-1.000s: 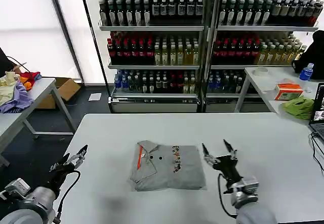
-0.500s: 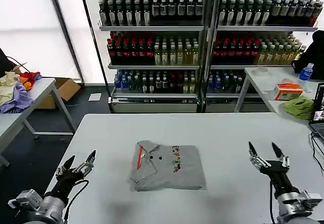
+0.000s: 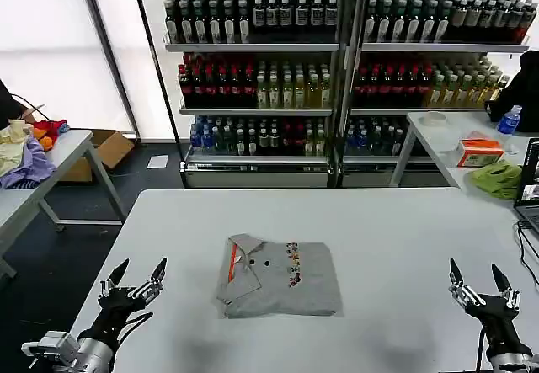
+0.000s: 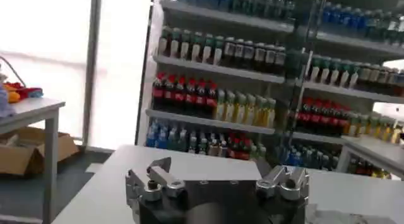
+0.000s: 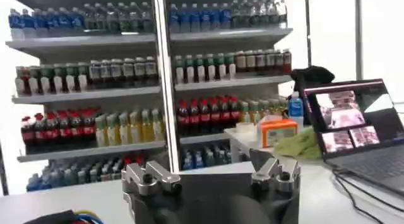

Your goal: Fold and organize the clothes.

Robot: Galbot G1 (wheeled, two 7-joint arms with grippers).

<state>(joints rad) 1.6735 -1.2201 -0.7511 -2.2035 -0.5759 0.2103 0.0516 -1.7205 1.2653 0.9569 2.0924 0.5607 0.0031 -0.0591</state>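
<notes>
Polo shirt lay folded into a neat rectangle near the middle of the tabletop, collar toward robot's left, orange placket stripe & chest print facing up. Folding looked basically done; edges approx. squared, nothing trailing. Left gripper hovered low by the tabletop's left edge, jaws spread, holding nothing. Right gripper was at the near right, well apart from the shirt, jaws also spread & empty. What's left, if anything: prob. just moving the folded shirt to a stack or tidying its spot. No other grey shirt seen on this tabletop.
</notes>
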